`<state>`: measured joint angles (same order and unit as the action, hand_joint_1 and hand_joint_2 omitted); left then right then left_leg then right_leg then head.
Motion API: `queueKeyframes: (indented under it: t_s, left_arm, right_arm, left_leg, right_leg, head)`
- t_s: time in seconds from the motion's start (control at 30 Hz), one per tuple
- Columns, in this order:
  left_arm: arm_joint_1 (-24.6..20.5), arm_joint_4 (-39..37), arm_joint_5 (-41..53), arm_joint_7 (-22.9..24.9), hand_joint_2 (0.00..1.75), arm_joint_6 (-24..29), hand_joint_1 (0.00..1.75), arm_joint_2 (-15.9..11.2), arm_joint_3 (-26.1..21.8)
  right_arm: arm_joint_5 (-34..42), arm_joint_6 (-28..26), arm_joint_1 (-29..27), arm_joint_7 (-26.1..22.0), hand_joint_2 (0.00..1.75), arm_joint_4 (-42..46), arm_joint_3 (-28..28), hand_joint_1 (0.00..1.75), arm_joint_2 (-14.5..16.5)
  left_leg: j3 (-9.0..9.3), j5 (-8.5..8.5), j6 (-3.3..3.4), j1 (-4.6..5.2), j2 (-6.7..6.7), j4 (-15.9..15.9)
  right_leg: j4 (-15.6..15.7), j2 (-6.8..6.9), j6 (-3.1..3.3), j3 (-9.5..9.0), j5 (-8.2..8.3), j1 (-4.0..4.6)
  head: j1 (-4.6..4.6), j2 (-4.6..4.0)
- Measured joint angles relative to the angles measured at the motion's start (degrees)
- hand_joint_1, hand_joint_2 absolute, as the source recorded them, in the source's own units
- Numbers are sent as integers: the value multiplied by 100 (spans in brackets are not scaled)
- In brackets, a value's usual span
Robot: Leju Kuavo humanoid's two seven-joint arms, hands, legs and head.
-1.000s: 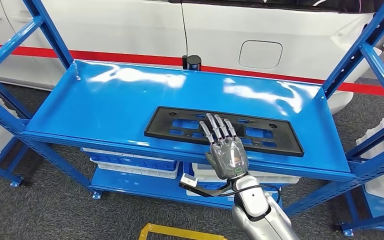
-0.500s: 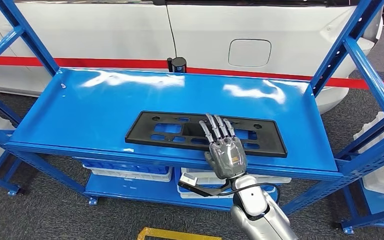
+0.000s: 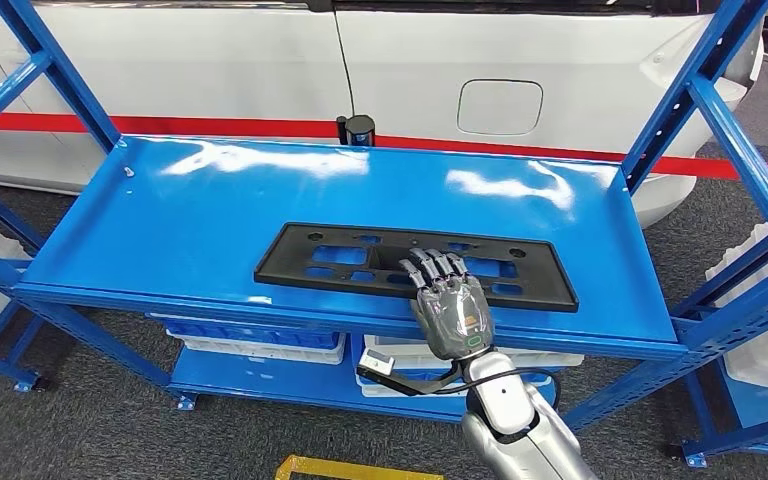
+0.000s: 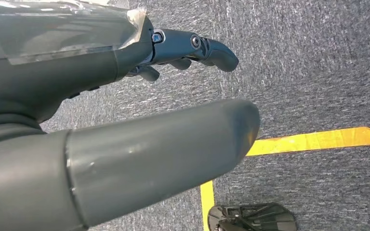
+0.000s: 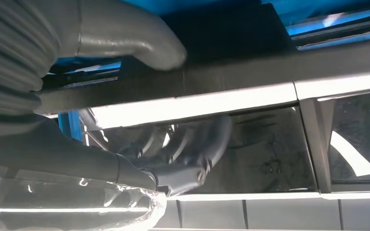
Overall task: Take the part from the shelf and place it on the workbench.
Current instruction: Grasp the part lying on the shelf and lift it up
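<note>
Right hand (image 3: 450, 310) curled over black part (image 3: 360, 258) on blue shelf (image 3: 160, 230), grip uncertain.
White car (image 3: 520, 60) behind; left hand (image 4: 125, 96) empty, fingers apart above floor.

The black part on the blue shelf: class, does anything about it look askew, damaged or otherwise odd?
Nothing stands out. The black part lies flat on the blue shelf, roughly parallel to its front edge, with no visible damage. The right robot hand rests on its near edge, fingers curled over it.
</note>
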<state>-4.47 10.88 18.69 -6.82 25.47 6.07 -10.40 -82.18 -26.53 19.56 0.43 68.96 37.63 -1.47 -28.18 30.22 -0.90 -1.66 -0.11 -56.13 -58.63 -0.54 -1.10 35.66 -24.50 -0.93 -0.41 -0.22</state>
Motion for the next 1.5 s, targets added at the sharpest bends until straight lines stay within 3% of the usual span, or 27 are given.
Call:
queueKeyframes:
  t_s: [0.07,0.2,0.33,0.67,0.8,0.93,0.97,1.03,1.17,1.33,1.5]
  left_arm:
    - [0,1,-33,-197,0,86,0,1,-11]
    - [-18,8,-208,-998,0,450,0,10,-182]
    - [-36,9,-254,-1400,0,847,0,31,-370]
    - [-39,9,-256,-1459,0,984,0,63,-557]
    - [-40,9,-254,-1500,0,1024,0,69,-570]
    - [-30,79,192,-1781,175,1309,0,90,-671]
    - [-24,137,564,-1898,175,1376,0,108,-796]
    - [-21,292,1546,-2165,175,1447,0,173,-1309]
    - [-111,482,2974,-2616,175,1468,0,345,-2932]
    - [-239,542,3576,-2804,175,1468,0,463,-4403]
    - [-320,562,3959,-2846,175,1471,0,507,-5277]
  right_arm:
    - [-41,-10,-5,17,0,-3,-5,160,-2]
    - [-137,-98,-38,21,175,-3,-47,153,-13]
    - [-119,-195,-47,-54,175,-4,-78,151,-26]
    - [-20,-353,-40,-143,175,-4,-96,146,-72]
    - [17,-401,-45,-169,175,-9,-96,159,-85]
    - [-5,-600,-94,-210,175,2,-109,173,-100]
    - [-2,-681,-128,-249,175,29,-121,175,-108]
    - [59,-823,-222,-385,175,174,-143,175,-139]
    - [192,-1010,-363,-670,175,847,-145,175,-291]
    - [261,-1134,-443,-816,175,1797,-145,175,-659]
    - [318,-1134,-503,-843,175,2476,-180,175,-967]
  left_leg:
    - [1,0,0,0,0,0]
    - [1,0,0,0,2,0]
    - [1,1,0,0,4,0]
    - [3,1,0,0,3,0]
    - [4,1,0,0,3,0]
    - [7,1,0,0,2,-1]
    - [6,1,0,0,1,-1]
    - [5,1,0,0,2,-1]
    - [8,2,-1,0,21,-1]
    - [10,5,1,1,22,-2]
    - [9,7,4,1,22,-2]
  right_leg:
    - [0,0,0,1,0,0]
    - [0,-1,0,1,0,0]
    - [0,-1,0,1,0,0]
    - [0,-1,0,-1,0,0]
    - [1,0,0,-1,0,0]
    - [1,0,0,-3,0,0]
    - [1,0,0,-3,0,0]
    - [1,0,0,-3,0,0]
    - [1,-13,0,-1,0,0]
    - [1,-14,0,-1,0,-1]
    - [1,-14,0,-2,0,-2]
  head:
    - [0,1]
    - [-1,0]
    - [-1,1]
    - [-1,1]
    - [0,1]
    - [1,1]
    - [1,1]
    - [1,1]
    - [2,1]
    - [3,1]
    - [5,1]
